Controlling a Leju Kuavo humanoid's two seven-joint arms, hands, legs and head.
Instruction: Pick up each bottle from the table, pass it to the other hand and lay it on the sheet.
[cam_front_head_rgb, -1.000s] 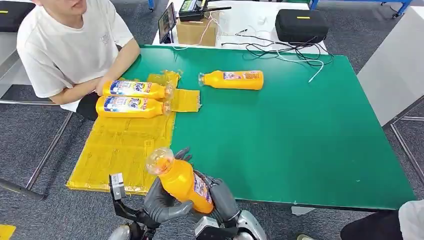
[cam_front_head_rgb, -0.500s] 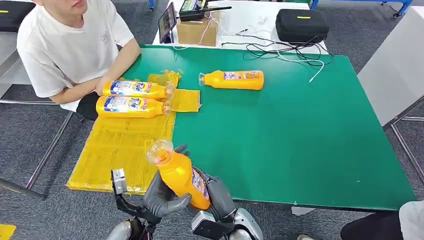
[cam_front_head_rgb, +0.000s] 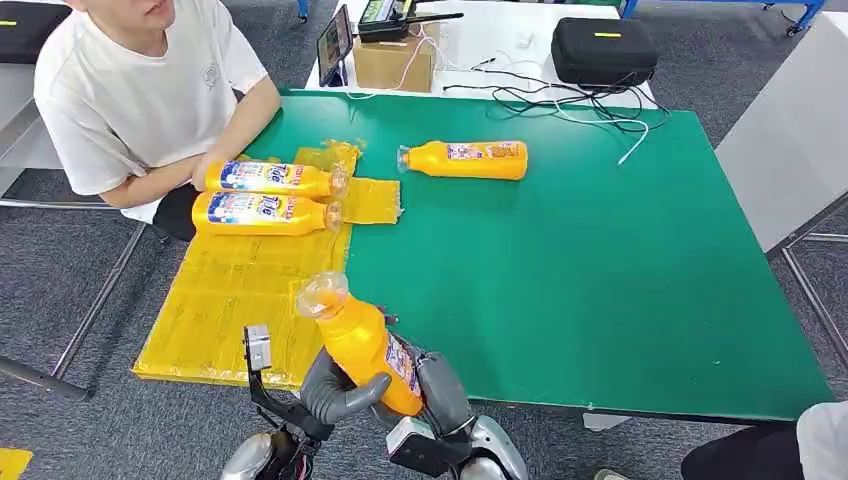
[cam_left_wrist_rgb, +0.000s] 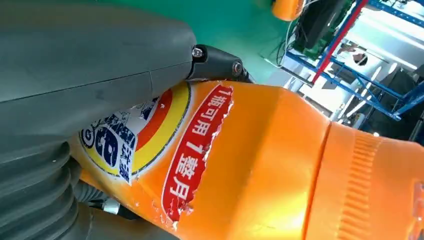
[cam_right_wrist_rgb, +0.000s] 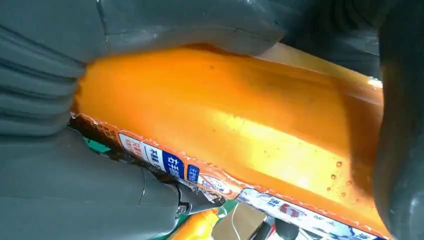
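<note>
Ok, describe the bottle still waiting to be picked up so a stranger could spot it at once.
Start at the green table and look toward its far edge, right of the yellow sheet. An orange bottle lies there on its side, cap toward the sheet. It alone rests on bare green; two others lie on the sheet, another is held.

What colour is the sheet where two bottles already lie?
Yellow. The sheet shows best in the head view, beside the green table.
</note>
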